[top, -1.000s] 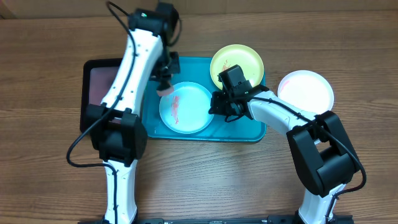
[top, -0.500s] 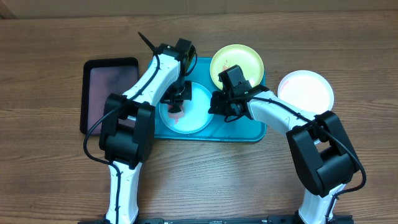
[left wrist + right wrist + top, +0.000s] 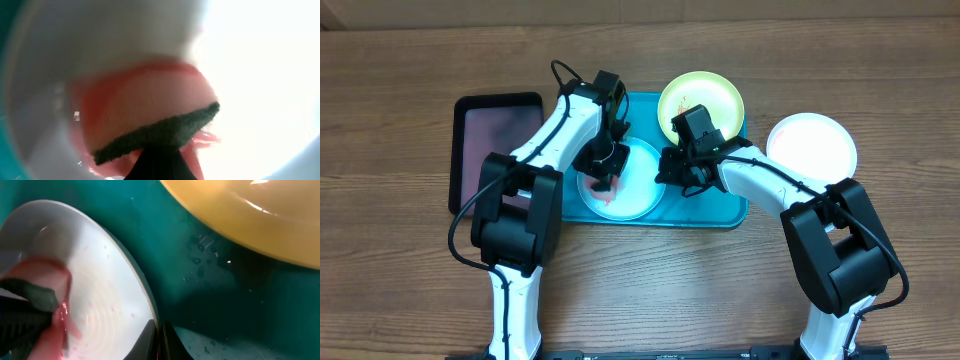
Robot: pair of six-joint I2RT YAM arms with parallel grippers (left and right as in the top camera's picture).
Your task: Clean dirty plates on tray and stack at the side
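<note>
Scrubbing step, mid-task: left tool [image 3: 606, 179] clamped on a pink sponge [image 3: 150, 107] pressed to the smeared light blue plate [image 3: 642, 188] inside the tray [image 3: 715, 207], right tool [image 3: 159, 338] pinched on that plate's rim; next, probably firm wiping over the red smears while steadying the rim.

Even light, left wrist blurred, seemingly overexposed

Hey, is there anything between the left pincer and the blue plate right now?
Only the sponge: the left pincer is shut on it, and it lies against the inside of the blue plate. Nothing else visible sits between them. The right pincer pinches the plate's rim.
</note>
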